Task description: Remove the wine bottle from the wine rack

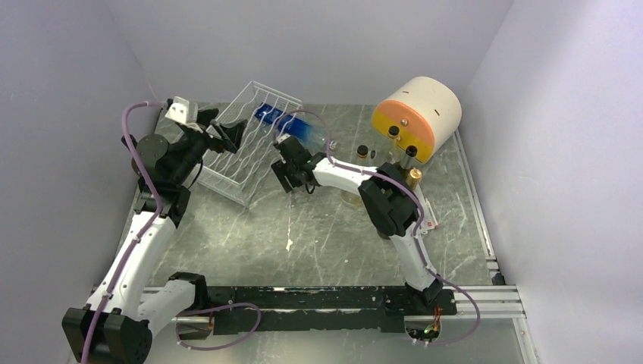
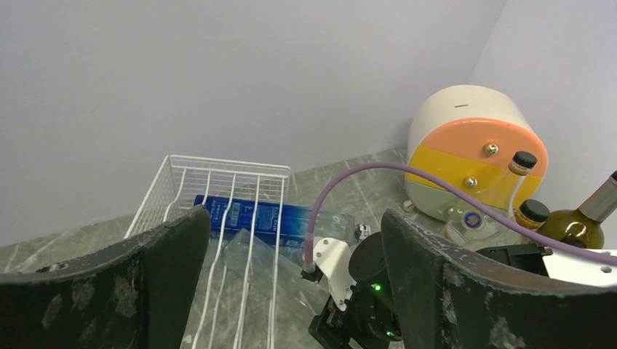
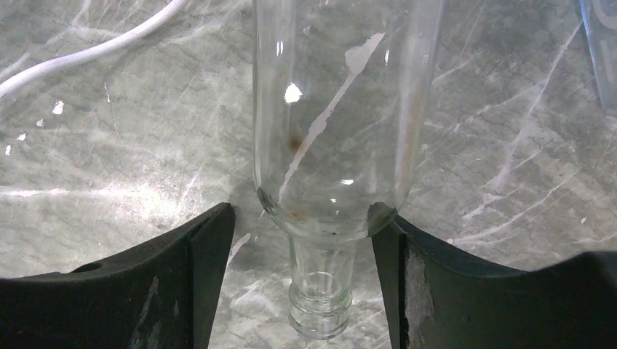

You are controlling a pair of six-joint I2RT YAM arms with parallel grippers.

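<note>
The white wire wine rack (image 1: 241,155) stands tilted at the back left; it also shows in the left wrist view (image 2: 218,173). A clear glass wine bottle (image 3: 331,109) lies with its neck (image 3: 320,294) towards my right gripper (image 3: 302,218). That gripper is open, one finger on each side of the bottle's shoulder. In the top view my right gripper (image 1: 279,173) is at the rack's right edge. A blue-labelled bottle (image 1: 286,123) lies across the rack's far end (image 2: 255,217), behind the clear bottle (image 2: 292,280). My left gripper (image 1: 227,135) is open and empty over the rack's left side (image 2: 295,218).
A cream drum with an orange and yellow face (image 1: 418,114) lies at the back right. Small black-capped bottles (image 1: 393,132) and a green bottle with a gold top (image 1: 414,176) stand in front of it. Walls close in on three sides.
</note>
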